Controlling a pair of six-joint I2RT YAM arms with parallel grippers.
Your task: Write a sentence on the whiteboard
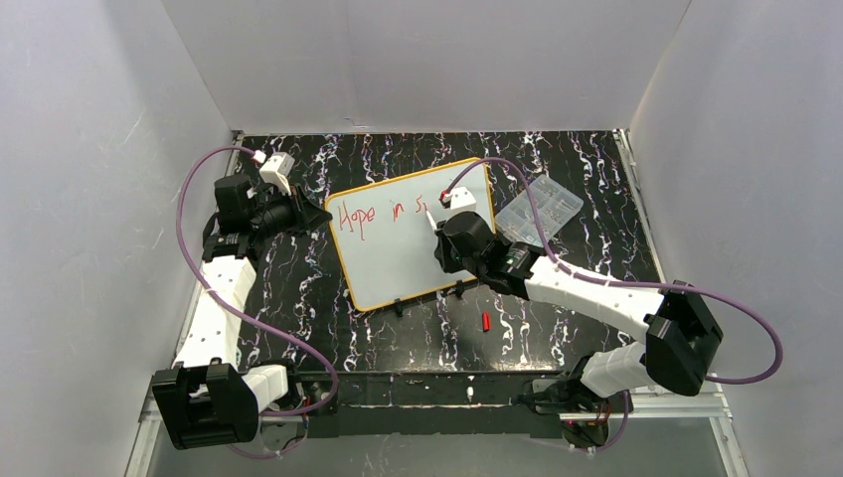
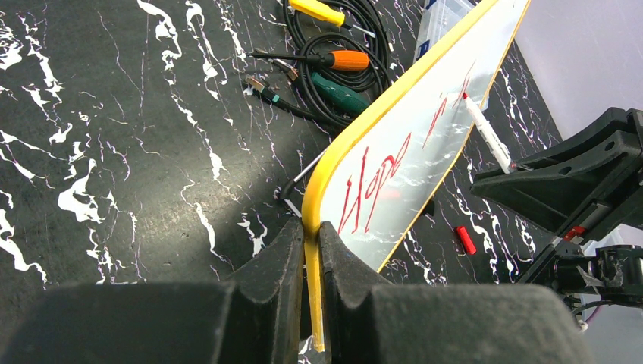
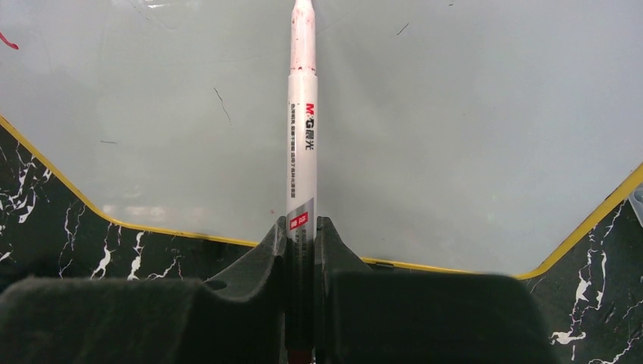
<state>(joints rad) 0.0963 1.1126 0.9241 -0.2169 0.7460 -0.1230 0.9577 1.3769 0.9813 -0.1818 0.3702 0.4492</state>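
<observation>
Top external view: the whiteboard [image 1: 403, 260] is seen on the counter [image 1: 418, 338], its yellow rim clamped by the left pincer [image 2: 311, 236]. The red marker [image 3: 302, 144] is gripped by the right pincer [image 3: 301, 231]; light, even pressure should be kept while the sentence [image 1: 370, 217] is carried on past "in".

**Left gripper** [image 2: 309, 235], clamped on the orange-yellow rim of the flat white whiteboard [image 2: 425, 144]. To its left lies bare black, white-veined tabletop [image 2: 114, 250]. Ahead and left, an orange-handled screwdriver [image 2: 345, 60] and a coiled black cable [image 2: 375, 42] crowd the surface beside the rim.

**Right gripper** [image 3: 302, 231], pinching a white marker pen [image 3: 302, 129]. Blank board extends on both sides of the pen. To the gripper's right, a clear plastic parts box [image 1: 540, 209] sits near the board's corner. Behind it, a small red cap [image 1: 486, 321] lies on the tabletop.
</observation>
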